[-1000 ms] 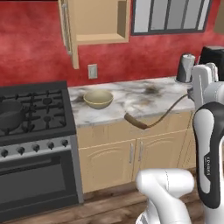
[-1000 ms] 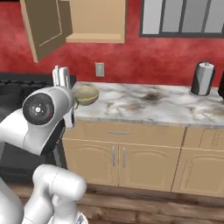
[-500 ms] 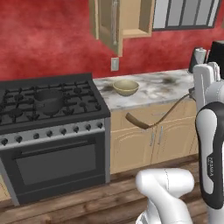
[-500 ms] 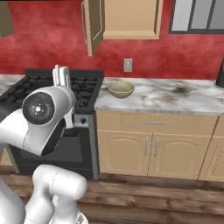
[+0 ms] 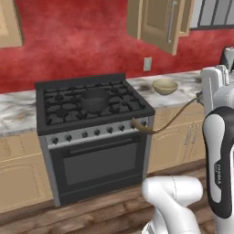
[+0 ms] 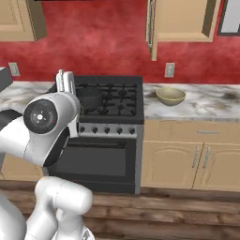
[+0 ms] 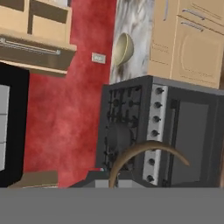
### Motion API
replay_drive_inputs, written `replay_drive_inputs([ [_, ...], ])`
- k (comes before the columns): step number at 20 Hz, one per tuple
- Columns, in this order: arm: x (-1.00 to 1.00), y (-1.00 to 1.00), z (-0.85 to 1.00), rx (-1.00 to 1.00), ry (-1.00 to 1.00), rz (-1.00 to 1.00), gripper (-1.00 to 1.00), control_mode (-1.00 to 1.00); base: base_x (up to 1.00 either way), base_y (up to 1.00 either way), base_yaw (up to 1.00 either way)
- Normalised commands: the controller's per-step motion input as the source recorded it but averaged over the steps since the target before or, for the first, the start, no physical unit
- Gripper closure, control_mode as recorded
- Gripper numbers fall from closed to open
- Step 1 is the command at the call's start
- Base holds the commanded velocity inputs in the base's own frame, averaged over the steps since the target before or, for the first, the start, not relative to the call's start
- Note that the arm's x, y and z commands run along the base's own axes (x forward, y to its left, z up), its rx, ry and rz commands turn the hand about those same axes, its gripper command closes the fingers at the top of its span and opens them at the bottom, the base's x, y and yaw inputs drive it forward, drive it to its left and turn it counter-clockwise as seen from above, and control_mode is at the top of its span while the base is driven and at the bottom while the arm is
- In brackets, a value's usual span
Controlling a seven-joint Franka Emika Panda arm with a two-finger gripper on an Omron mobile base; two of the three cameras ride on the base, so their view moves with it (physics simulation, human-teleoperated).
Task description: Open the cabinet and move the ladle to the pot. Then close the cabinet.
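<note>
Ladle (image 5: 167, 123) hangs in the air in front of the stove (image 5: 91, 137), its thin brown handle curving from the gripper (image 5: 201, 95) at the right of the left base view down to the scoop end, which sits just off the stove's front right corner near the knobs. In the hand view the handle (image 7: 140, 153) arcs up from between the fingertips and across the stove's knob strip, so the jaws are clenched on the ladle's handle end; the fingertips themselves are hard to make out there, probably hidden behind the handle's base.

Pot (image 5: 94, 99) stands on the stove's middle burners, low, round and dark, well apart from the ladle's scoop. From the right base view the pot (image 6: 90, 97) is partly covered by the arm (image 6: 47, 122).

Cabinet (image 5: 157, 20) on the red wall above the counter (image 5: 183, 82) has its door swung out, the silver bar handle (image 5: 171, 20) facing the room. In the right base view the door (image 6: 152, 28) shows edge-on, jutting forward from the cabinet box.

Bowl (image 5: 165, 86), yellowish-tan, rests on the marble counter just right of the stove, below an outlet (image 5: 147, 64) in the wall. Tan base cabinets (image 6: 187, 154) run under the counter.
</note>
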Motion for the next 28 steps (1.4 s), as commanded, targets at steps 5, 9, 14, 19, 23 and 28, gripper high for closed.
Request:
replay_drive_inputs([
  [5, 0.0, 0.0, 0.0, 0.0, 0.0, 0.0, 1.0, 1.0, 0.64, 0.76, -0.08],
  [9, 0.0, 0.0, 0.0, 0.0, 0.0, 0.0, 1.0, 1.0, 0.98, 0.27, -0.08],
  [14, 0.0, 0.0, 0.0, 0.0, 0.0, 0.0, 1.0, 1.0, 0.98, 0.15, -0.07],
  [19, 0.0, 0.0, 0.0, 0.0, 0.0, 0.0, 1.0, 1.0, 0.92, 0.17, -0.06],
  [23, 0.0, 0.0, 0.0, 0.0, 0.0, 0.0, 1.0, 1.0, 0.88, 0.01, -0.03],
  [28, 0.1, 0.0, -0.03, 0.0, 0.0, 0.0, 1.0, -1.0, 0.53, 0.0, -0.01],
])
